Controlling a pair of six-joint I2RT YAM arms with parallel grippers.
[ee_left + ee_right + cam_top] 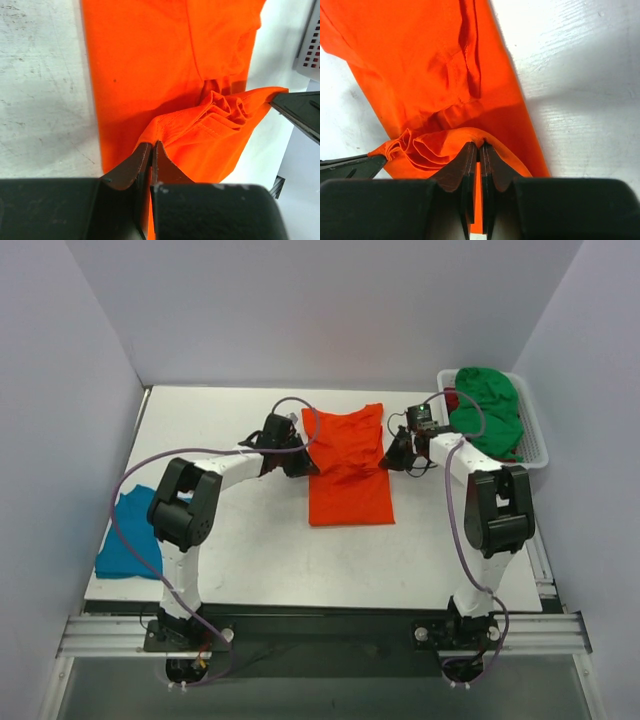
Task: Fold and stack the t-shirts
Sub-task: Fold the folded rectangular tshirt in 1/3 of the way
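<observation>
Left gripper (151, 146) and right gripper (481, 146) clamp the part-folded orange t-shirt (348, 480); right of it, green t-shirt (490, 405) waits in basket (537, 435).

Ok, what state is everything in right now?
Orange shirt: on table, middle bunched up between the grippers.
Left gripper: shut on its left edge.
Right gripper: shut on its right edge.
Teal shirt: lying at table's left edge, untouched.
Green shirt: crumpled in basket.
</observation>
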